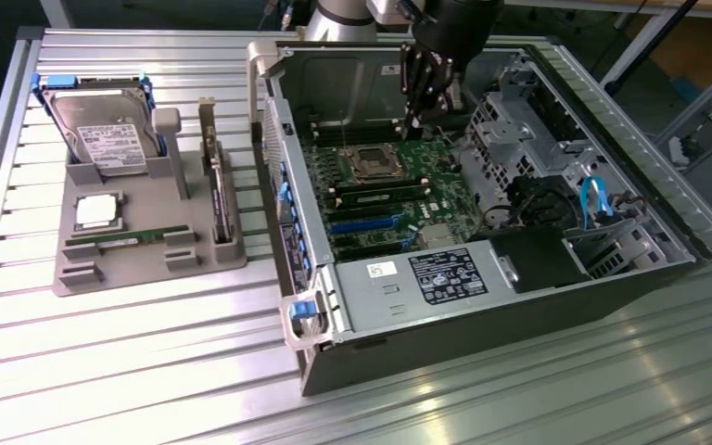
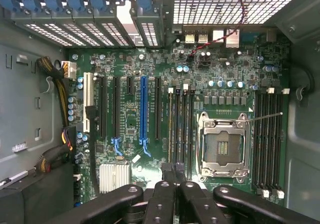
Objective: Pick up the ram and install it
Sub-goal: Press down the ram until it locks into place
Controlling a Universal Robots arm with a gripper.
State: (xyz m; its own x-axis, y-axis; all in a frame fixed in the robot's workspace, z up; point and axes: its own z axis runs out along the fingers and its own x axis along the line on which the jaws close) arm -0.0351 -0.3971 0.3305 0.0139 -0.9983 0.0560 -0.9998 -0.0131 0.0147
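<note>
Gripper (image 1: 415, 119) jaws shut, holding nothing, hovering inside the PC case (image 1: 480, 306) above mobo (image 2: 150, 108) by CPU socket (image 2: 223, 145); ram (image 1: 123, 238) lies flat on grey tray (image 1: 146, 269), well apart toward exterior view's left, long axis roughly across that view.

Slatted metal table (image 1: 146, 371), grey parts tray (image 1: 84, 278), open computer case (image 1: 480, 324)

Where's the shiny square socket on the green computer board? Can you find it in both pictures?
Exterior view: the socket sits on the board, in the picture's upper middle.
Wrist view: the socket lies between two groups of black slots.
Shared landmark: the long blue slot on the same board.
</note>
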